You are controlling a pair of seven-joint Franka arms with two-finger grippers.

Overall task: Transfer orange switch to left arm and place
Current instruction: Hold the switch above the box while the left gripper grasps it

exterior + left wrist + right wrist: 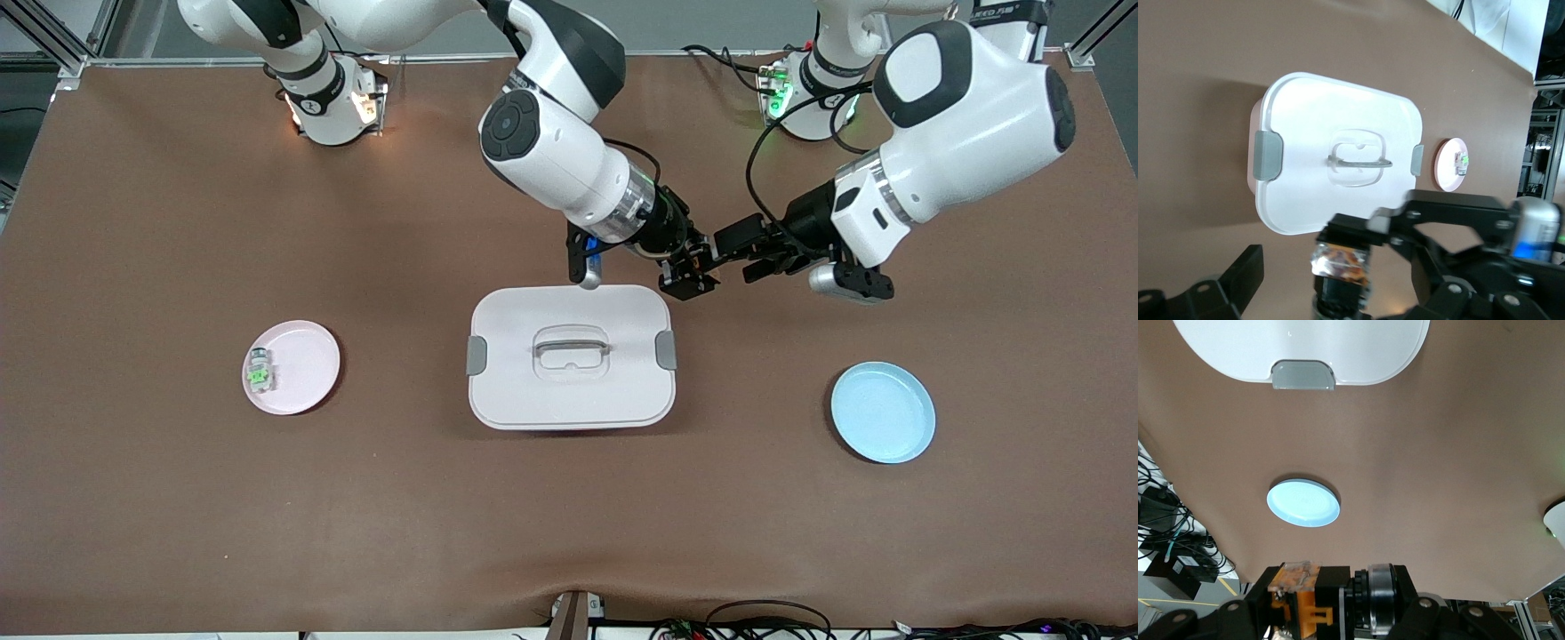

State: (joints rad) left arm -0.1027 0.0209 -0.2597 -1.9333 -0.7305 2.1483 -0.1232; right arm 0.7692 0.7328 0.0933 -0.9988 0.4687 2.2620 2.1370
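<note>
— Where is the orange switch?
— Clamped in the right gripper, up in the air just above the box corner.
— And the left gripper?
— Right beside it, jaws wide apart around the switch, not gripping.

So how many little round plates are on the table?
2: a pink plate toward the right arm's end, holding a small green-marked component, and a blue plate toward the left arm's end.
</note>
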